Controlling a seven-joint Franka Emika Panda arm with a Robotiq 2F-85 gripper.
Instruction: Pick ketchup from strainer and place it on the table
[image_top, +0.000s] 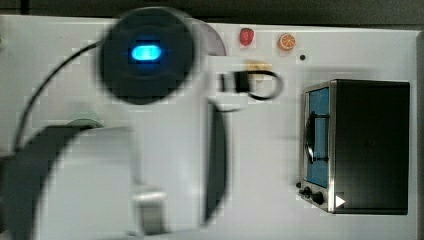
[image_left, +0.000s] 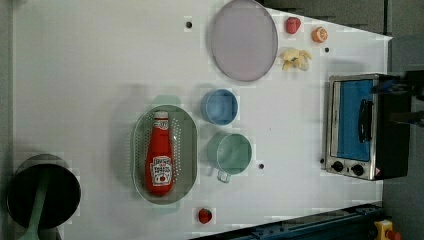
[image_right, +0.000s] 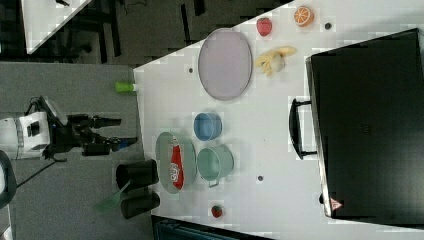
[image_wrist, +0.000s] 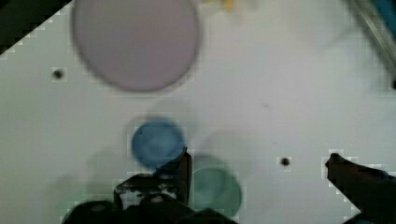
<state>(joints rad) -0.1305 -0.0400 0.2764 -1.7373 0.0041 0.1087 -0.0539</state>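
Observation:
The ketchup (image_left: 160, 156), a slim red bottle with a white label, lies lengthwise inside the pale green strainer (image_left: 186, 150) on the white table (image_left: 90, 75). In the right view the ketchup (image_right: 175, 167) rests in the strainer (image_right: 162, 150) at the table's near edge. My gripper (image_right: 125, 131) hangs high, well apart from the bottle, and appears off the table to the right view's left. It is open, with nothing between its fingers. The wrist view has the gripper (image_wrist: 257, 161) spread wide above the cups. Its dark fingers (image_left: 400, 82) appear over the oven in the left view.
A blue cup (image_left: 219, 106) and a green cup (image_left: 230, 152) stand beside the strainer. A lilac plate (image_left: 243, 40), strawberry (image_left: 292, 25), orange slice (image_left: 319, 34) and banana peel (image_left: 296, 58) lie beyond. A toaster oven (image_left: 362, 127), black pot (image_left: 42, 192) and second strawberry (image_left: 204, 215) ring the area.

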